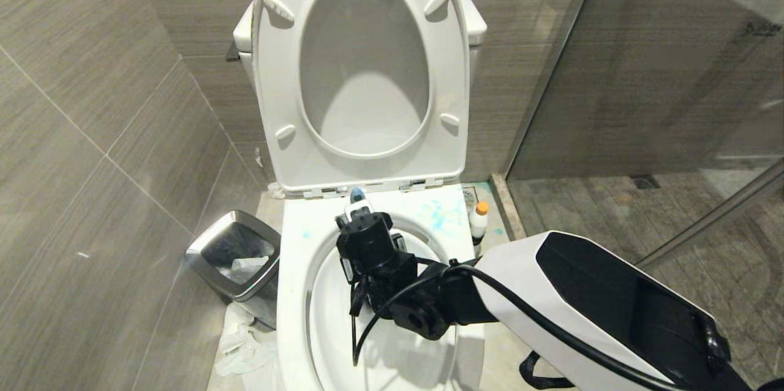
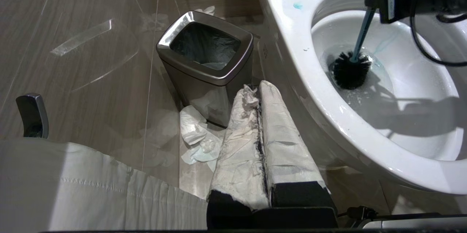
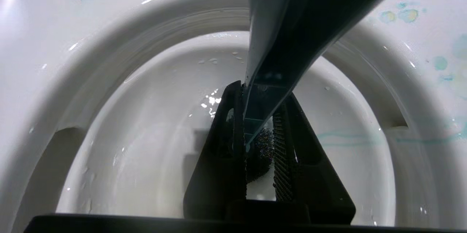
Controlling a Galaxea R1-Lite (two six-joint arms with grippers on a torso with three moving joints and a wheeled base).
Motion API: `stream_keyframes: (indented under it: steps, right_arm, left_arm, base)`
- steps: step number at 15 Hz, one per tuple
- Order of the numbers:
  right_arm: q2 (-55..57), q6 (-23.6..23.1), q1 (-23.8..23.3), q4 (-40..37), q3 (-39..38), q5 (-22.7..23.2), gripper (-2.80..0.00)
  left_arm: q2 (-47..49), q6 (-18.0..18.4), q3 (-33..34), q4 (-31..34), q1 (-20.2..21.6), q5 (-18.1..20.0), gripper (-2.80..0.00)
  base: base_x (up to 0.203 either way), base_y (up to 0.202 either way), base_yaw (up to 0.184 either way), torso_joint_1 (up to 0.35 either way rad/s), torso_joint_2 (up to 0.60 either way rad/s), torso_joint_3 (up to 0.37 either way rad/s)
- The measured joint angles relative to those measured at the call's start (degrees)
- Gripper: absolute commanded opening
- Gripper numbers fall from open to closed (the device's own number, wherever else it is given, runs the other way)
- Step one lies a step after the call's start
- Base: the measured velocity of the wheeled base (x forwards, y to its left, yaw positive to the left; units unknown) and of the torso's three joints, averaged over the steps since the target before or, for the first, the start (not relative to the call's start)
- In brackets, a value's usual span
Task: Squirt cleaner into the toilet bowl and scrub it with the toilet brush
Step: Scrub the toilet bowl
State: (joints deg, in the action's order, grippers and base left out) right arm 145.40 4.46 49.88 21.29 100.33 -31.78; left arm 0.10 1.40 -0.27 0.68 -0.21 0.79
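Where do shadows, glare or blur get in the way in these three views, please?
Head view: the right tool and arm shade the white ceramic toilet bowl. Left wrist view: a dark shadow crosses the bowl beside the slate-blue toilet brush's black bristle head. Right wrist view: the near handle is blurred; highlights glint on the wet ceramic.

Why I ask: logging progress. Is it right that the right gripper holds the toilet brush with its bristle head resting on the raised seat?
Not quite. The right gripper holds the toilet brush, but the left wrist view shows its bristle head down in the toilet bowl water, not on the raised seat.
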Motion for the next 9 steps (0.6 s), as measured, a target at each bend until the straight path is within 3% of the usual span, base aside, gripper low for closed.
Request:
stream_keyframes:
  steps: [9]
  right_arm:
    - [-9.8,0.0,0.1,-3.2,1.0,-1.0,-2.8]
  left_arm:
    - [0.0,0.1,0.0,0.0,0.0,0.1,-2.8]
  base:
    - [0.0,0.0,0.0,0.0,0.0,0.0]
